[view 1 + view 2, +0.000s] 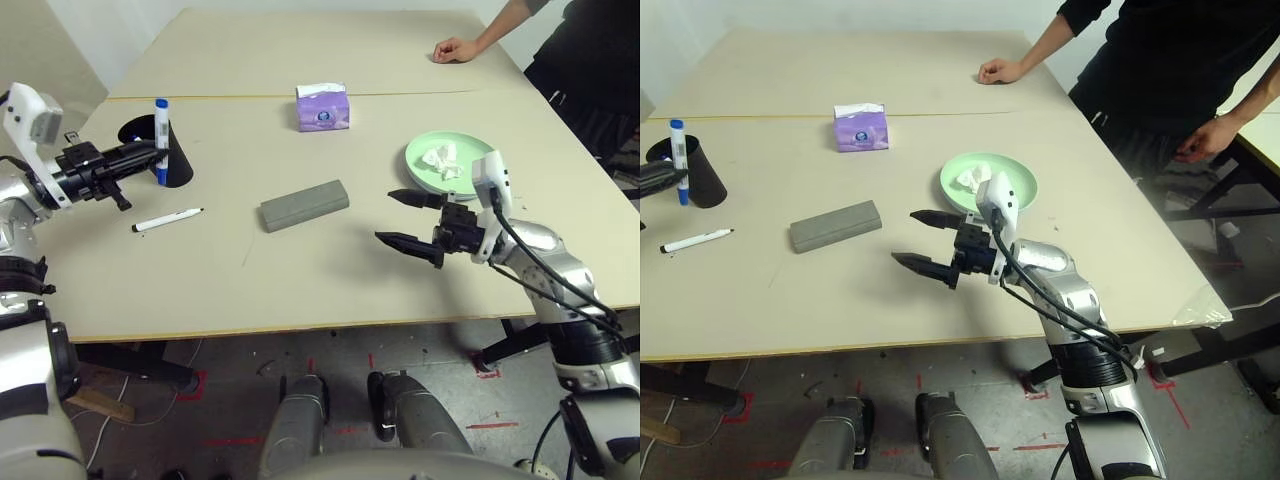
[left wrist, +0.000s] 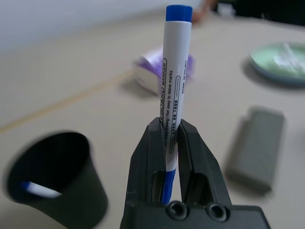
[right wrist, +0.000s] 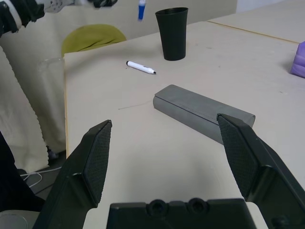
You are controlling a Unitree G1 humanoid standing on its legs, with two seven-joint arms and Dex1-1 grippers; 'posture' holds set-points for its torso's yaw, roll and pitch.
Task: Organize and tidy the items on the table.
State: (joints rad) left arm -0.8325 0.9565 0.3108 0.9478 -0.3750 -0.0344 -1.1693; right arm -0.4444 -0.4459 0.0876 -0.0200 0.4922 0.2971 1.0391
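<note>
My left gripper [image 1: 150,157] is shut on the blue-capped white marker [image 1: 161,140], holding it upright at the near side of a black cup [image 1: 172,150]; the left wrist view shows the marker [image 2: 174,86] pinched between the fingers. The black-capped marker [image 1: 167,220] lies on the table [image 1: 300,280] nearer to me. The grey glasses case [image 1: 304,205] lies mid-table. My right gripper [image 1: 385,216] hangs open to the right of the case, nothing in it. Behind it the light-green plate [image 1: 470,150] holds crumpled white tissue [image 1: 440,158]. Sunglasses and light-blue plate are out of view.
A purple tissue box [image 1: 323,107] stands beyond the case, near the table's seam. A person stands at the far right, one hand [image 1: 455,48] resting on the table. Something small, white and blue shows inside the cup [image 2: 57,181].
</note>
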